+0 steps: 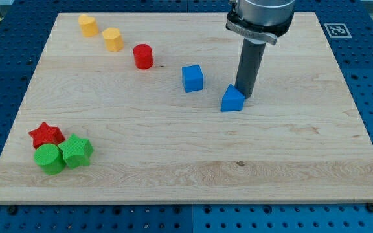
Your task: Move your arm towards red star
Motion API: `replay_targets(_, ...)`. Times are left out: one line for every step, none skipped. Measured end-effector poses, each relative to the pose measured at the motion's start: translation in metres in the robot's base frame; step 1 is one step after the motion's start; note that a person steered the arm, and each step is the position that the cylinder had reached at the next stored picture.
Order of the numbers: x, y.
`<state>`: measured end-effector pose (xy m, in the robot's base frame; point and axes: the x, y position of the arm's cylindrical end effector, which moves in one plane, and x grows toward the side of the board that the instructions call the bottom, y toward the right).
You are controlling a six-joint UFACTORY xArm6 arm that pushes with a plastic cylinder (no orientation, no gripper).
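Note:
The red star [45, 134] lies near the board's left edge, toward the view's bottom left. It touches a green cylinder [49, 158] and a green star [76, 151] just below it. My tip [245, 97] rests on the board at centre right, right behind and touching the upper right of a blue triangular block [232, 99]. The tip is far to the right of the red star, with most of the board's width between them.
A blue cube [192, 77] sits left of the tip. A red cylinder [142, 56] and two yellow blocks [113, 39] [88, 25] run in a line toward the top left. The wooden board [290, 168] lies on a blue perforated table.

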<state>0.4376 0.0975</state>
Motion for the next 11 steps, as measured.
replay_targets(0.001, 0.007)
replay_targets(0.016, 0.044)
replay_targets(0.064, 0.039)
replay_targets(0.108, -0.002)
replay_targets(0.121, -0.068)
replay_targets(0.102, -0.142)
replay_targets(0.059, -0.219)
replay_targets(0.022, -0.294)
replay_targets(0.025, -0.376)
replay_targets(0.043, -0.401)
replay_targets(0.086, -0.400)
